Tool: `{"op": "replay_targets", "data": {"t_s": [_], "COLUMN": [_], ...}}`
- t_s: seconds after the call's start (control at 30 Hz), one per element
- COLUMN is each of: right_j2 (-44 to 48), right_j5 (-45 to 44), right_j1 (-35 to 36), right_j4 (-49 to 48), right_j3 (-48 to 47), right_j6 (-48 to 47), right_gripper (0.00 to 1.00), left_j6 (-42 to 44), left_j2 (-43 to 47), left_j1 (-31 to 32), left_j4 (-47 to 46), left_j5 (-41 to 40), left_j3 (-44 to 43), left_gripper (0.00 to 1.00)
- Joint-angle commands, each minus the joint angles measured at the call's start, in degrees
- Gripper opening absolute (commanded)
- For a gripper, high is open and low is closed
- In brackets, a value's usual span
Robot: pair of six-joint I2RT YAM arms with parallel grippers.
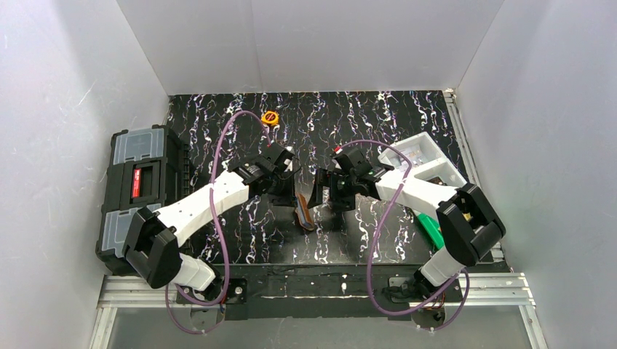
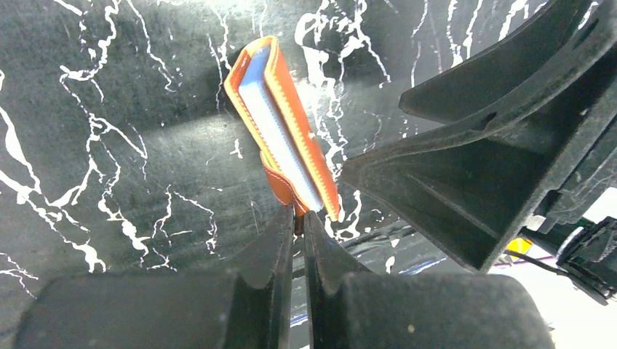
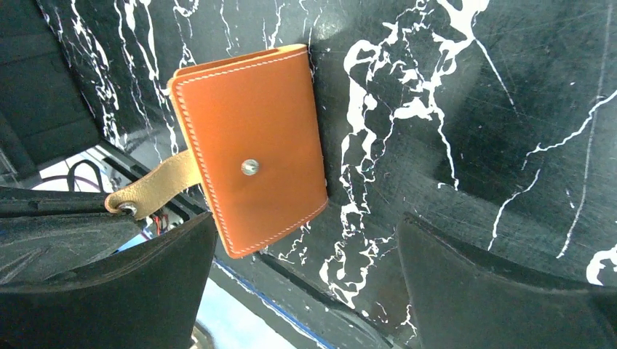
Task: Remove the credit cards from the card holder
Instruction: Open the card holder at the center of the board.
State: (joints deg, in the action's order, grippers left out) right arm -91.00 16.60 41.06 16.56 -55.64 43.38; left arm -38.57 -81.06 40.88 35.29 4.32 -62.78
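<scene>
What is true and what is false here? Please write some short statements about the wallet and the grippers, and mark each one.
1. The left gripper is shut on the strap of the wallet. True.
2. The right gripper grips the wallet. False: its jaws stand wide open and hold nothing.
3. The wallet is folded closed. True.
4. One card lies loose outside the wallet. False: blue cards show only inside the wallet.
5. The toolbox stands on the robot's right. False: the toolbox is on its left.

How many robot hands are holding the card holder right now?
1. The left hand is shut on the strap of the card holder; the right hand hangs open beside it, gripping nothing.
</scene>
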Motion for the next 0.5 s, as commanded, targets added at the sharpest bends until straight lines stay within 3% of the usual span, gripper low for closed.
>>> {"op": "replay_targets", "data": {"t_s": [0.0,0.23,0.47], "right_j2": [3.74,4.82,3.84], "right_j5": [-3.35,-5.00,-4.08], "right_j1": [0.16,-0.38,-0.72], "right_j4": [1.20,2.29,2.56], "right_j3": [0.33,0.87,1.24], "right_j6": [-0.52,-0.83,-0.92], "right_gripper": [1.00,1.00,1.00], "left_j6": [0.02,0.10,-0.55], "left_j2": [0.79,0.02,0.01], "left_j1": [-0.15,-0.17,-0.49], "left_j4": [0.57,1.89,10.39], "left_j5": [1.32,0.46,-9.14], "left_j3": [-3.57,-4.98,-3.22], "left_gripper": [0.00,0.00,0.00]}}
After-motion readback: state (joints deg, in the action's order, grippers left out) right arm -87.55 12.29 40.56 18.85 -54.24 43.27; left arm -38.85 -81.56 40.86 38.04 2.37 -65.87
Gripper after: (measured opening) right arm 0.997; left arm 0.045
